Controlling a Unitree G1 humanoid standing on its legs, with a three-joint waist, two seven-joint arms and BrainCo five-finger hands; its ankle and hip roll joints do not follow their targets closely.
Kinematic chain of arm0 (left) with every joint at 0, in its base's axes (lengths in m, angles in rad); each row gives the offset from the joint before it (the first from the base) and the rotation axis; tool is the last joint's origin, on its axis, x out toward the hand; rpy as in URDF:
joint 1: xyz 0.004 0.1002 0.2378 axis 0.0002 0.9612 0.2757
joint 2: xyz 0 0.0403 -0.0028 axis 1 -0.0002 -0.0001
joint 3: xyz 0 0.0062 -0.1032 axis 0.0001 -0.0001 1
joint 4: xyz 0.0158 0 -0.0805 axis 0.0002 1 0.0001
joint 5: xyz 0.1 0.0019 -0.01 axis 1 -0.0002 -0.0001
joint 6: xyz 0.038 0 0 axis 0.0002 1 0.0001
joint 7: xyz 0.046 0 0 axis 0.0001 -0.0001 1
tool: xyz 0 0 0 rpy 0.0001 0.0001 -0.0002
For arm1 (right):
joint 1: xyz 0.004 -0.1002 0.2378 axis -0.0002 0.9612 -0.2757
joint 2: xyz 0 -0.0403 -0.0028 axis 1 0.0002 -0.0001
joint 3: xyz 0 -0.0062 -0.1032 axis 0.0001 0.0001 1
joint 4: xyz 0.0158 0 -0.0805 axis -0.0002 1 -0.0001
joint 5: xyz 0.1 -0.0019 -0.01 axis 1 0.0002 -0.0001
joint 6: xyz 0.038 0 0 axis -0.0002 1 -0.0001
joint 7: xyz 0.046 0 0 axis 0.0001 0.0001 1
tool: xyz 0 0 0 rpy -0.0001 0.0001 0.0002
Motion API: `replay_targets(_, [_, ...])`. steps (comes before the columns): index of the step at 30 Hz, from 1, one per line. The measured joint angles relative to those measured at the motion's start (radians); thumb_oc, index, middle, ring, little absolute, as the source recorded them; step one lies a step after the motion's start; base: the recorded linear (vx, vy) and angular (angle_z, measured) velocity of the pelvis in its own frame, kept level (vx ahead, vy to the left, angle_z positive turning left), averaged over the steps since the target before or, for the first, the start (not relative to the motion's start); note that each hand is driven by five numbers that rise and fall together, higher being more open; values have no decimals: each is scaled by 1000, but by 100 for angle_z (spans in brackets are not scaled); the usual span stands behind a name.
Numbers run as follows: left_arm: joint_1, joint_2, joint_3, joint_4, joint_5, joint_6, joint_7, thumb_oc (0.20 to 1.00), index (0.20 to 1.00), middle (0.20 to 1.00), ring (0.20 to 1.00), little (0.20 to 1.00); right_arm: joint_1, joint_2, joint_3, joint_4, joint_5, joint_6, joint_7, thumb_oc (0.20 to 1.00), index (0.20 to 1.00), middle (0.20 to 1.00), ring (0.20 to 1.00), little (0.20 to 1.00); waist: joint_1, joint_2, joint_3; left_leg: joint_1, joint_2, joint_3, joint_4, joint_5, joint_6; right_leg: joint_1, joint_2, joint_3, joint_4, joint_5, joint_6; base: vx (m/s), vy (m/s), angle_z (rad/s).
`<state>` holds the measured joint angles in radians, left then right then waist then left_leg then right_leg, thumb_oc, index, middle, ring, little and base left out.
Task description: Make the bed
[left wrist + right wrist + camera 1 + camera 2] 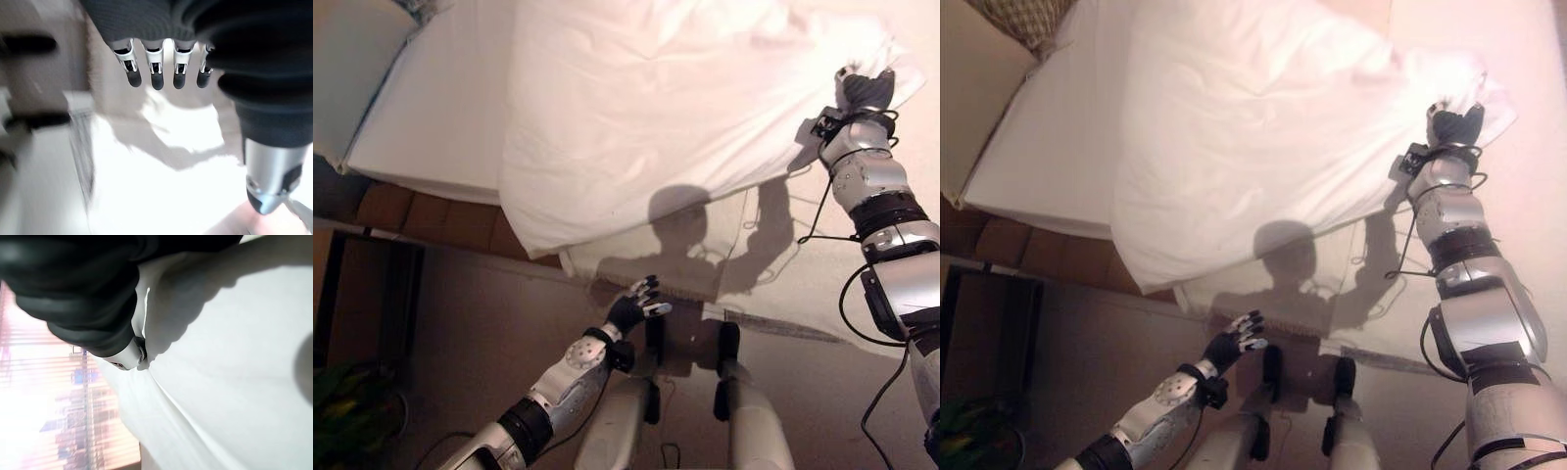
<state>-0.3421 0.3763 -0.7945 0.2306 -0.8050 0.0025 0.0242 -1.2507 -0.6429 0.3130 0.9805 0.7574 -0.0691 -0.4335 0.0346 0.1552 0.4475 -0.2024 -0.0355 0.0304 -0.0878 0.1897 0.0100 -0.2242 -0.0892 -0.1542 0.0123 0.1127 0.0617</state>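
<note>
A white duvet [646, 108] lies rumpled across the bed, its near edge raised and casting a shadow on the sheet [783, 284] below. My right hand [865, 90] reaches out at the bed's right side with its fingers curled into a bunched corner of the duvet, holding it up. In the right wrist view the white cloth [230, 362] presses against the hand's dark cover. My left hand [631, 311] hangs low by the near side of the bed, fingers [156, 73] straight and holding nothing.
The bare white mattress [440, 117] shows at the left on a brown wooden frame [431, 220]. A patterned pillow [1028, 18] sits at the top left corner. Dark furniture [362, 294] and a green plant [342, 401] stand on the floor at the left.
</note>
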Motion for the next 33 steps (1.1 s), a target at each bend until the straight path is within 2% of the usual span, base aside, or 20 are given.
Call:
replay_targets(2, [-28,12,-42,-23,-64,27,-21,1000,1000,1000,1000,1000,10,50,6,-7,1,14,19,200,200,200,200,200,-24,-35,-26,18,3,4,0,-12,-14,35,7,6,-40,17,-1,31,-60,-7])
replay_targets(4, [-52,14,-86,-24,-122,57,-32,1000,1000,1000,1000,1000,24,92,7,-10,4,16,30,200,200,200,200,200,-27,-64,-42,40,8,23,0,-24,-15,60,13,18,-61,21,-1,20,-43,-21])
replay_targets(5, [-50,-2,-102,-19,-161,78,-38,1000,1000,1000,1000,1000,40,128,10,-18,9,17,38,200,200,200,200,200,-35,-87,-61,51,11,29,0,-31,-17,73,18,29,-77,27,-5,23,-52,-21])
replay_targets(8, [-42,-32,-165,-4,-282,127,-38,1000,1000,1000,1000,1000,78,202,13,-34,24,32,53,200,200,200,200,200,-50,-127,-95,90,17,62,0,-45,-29,112,24,51,-104,36,-8,33,-66,-29])
replay_targets(11, [-31,-100,-192,-2,-391,150,-21,1000,1000,1000,1000,1000,158,251,18,-102,41,36,58,200,200,200,200,200,-55,-148,-130,122,26,87,0,-64,-38,130,31,67,-104,35,-7,40,-53,-30])
replay_targets(14, [-25,-149,-179,8,-467,146,-1,1000,1000,1000,1000,1000,236,272,37,-150,46,42,60,200,200,200,200,200,-61,-157,-167,138,34,103,0,-77,-32,138,38,68,-104,29,-4,68,-80,-20])
replay_targets(16, [-15,-199,-114,52,-526,126,36,1000,1000,1000,1000,1000,318,286,54,-234,50,44,57,200,200,200,200,200,-78,-161,-192,154,34,106,-1,-78,-32,153,39,70,-104,27,-3,75,-72,-6])
replay_targets(18, [-18,-274,-6,121,-571,78,93,1000,1000,1000,1000,1000,398,299,58,-299,51,45,55,200,200,200,200,200,-81,-165,-207,175,37,107,-1,-85,-30,172,42,76,-104,23,-1,70,-70,-8])
replay_targets(19, [-25,-310,60,146,-597,32,126,1000,1000,1000,1000,1000,438,311,59,-327,51,46,54,200,200,200,200,200,-85,-171,-219,184,38,107,-1,-86,-27,180,44,78,-104,20,-2,66,-68,-3])
replay_targets(21, [-53,-344,166,168,-631,-26,181,1000,1000,1000,1000,1000,497,337,58,-370,51,46,46,200,200,200,200,200,-96,-180,-239,192,43,107,-1,-87,-27,190,48,78,-104,19,-1,61,-59,2])
replay_targets(24, [-100,-392,295,228,-632,-75,235,1000,1000,1000,1000,1000,577,361,56,-452,48,46,34,200,200,200,200,200,-98,-187,-264,199,47,107,-1,-86,-26,197,51,77,-104,19,-1,52,-53,1])
replay_targets(27, [-115,-429,379,264,-630,-116,291,1000,1000,1000,1000,1000,640,390,56,-496,46,46,24,200,200,200,200,200,-98,-189,-287,215,48,106,-1,-90,-27,214,52,77,-104,13,3,42,-53,1])
replay_targets(33, [-122,-473,478,292,-581,-151,374,1000,1000,1000,1000,1000,675,402,54,-533,38,46,17,200,200,200,200,200,-97,-195,-294,228,48,104,-1,-91,-29,228,51,73,-104,12,2,8,-12,1])
